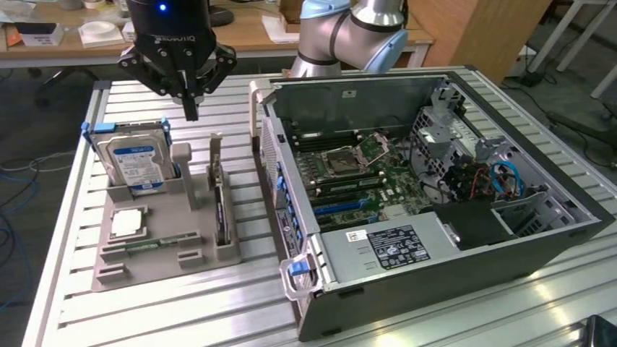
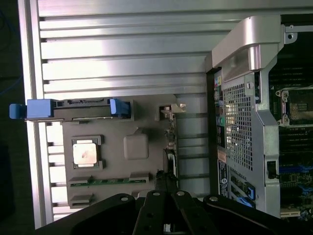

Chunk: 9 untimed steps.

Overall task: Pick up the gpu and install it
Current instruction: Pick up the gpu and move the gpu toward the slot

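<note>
The gpu (image 1: 221,208) stands on its long edge in a slot of the grey moulded holder (image 1: 154,253), left of centre in the exterior view. It shows as a thin dark card profile with a pale metal end bracket. The black fingers (image 1: 190,101) are closed on nothing at upper left, above the holder near the labelled hard drive (image 1: 138,163). The holder sits on the ribbed aluminium tabletop (image 1: 87,307) beside the open metal computer case (image 1: 434,289).

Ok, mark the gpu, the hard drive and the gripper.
gpu (image 1: 221,215), exterior view, on the dark face of the upright card.
hard drive (image 1: 135,165), exterior view, on its blue-white label.
gripper (image 1: 191,110), exterior view, at its shut fingertips.
</note>
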Each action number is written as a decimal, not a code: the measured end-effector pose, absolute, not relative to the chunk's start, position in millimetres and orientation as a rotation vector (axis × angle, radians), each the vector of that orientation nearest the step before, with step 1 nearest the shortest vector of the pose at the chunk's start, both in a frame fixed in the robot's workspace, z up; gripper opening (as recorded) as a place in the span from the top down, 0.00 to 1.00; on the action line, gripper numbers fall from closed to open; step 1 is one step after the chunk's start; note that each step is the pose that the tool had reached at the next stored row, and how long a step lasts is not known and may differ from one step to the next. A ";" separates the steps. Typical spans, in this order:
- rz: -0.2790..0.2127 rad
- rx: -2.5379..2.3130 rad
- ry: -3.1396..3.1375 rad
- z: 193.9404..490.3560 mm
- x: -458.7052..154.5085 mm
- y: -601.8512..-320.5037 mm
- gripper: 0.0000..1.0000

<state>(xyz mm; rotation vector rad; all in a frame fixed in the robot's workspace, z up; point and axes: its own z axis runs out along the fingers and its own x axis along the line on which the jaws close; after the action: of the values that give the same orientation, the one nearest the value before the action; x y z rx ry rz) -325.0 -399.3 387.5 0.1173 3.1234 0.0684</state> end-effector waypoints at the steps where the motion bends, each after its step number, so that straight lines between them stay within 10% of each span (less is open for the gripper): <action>1: 0.068 0.117 3.124 387.5 -325.0 -400.0 0.89; 9: 0.069 0.117 3.123 387.5 -325.0 -403.2 0.65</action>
<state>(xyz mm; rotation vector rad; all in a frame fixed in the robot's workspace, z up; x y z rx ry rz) -325.0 -403.2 387.5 0.1172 3.1234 0.0685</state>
